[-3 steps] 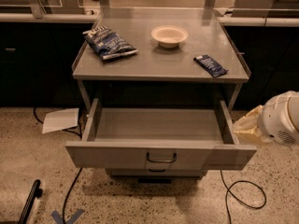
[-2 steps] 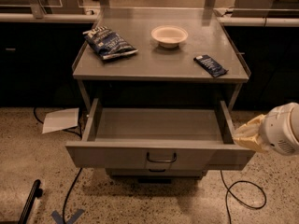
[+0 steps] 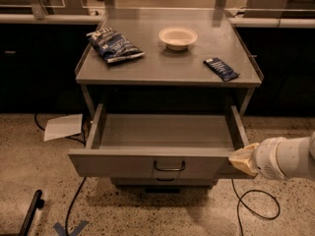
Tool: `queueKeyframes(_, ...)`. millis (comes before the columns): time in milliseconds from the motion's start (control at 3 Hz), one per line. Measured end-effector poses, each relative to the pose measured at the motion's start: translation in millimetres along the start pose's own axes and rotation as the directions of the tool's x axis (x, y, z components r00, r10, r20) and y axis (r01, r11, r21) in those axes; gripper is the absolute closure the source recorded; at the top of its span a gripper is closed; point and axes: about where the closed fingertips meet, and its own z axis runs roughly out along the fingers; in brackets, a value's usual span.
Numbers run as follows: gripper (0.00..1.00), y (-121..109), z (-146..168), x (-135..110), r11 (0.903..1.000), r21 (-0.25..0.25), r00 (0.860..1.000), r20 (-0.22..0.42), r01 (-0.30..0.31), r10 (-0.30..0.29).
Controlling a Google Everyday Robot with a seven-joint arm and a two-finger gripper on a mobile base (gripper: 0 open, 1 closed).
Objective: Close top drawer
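The top drawer is a wide grey metal tray pulled fully out from under the grey cabinet top. Its inside shows nothing in it. A small dark loop handle sits at the front centre. My gripper comes in from the right on a white arm. Its yellowish tip is at the drawer's front right corner, touching or nearly touching it. A lower drawer front shows just beneath.
On the cabinet top lie a blue snack bag, a white bowl and a dark blue bar. A sheet of paper and black cables lie on the speckled floor. Dark counters stand behind.
My arm has dropped lower and moved left, from beside the drawer's right side to its front right corner. The drawer has not moved.
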Motion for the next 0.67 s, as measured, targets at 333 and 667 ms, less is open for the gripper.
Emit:
queueKeyframes(333,1.00,-5,33,19,0.9980,0.000,0.998,0.007,-0.064,0.064)
queueKeyframes(667,1.00,-8,68,37,0.9925,-0.014,0.993,-0.006,-0.121,0.121)
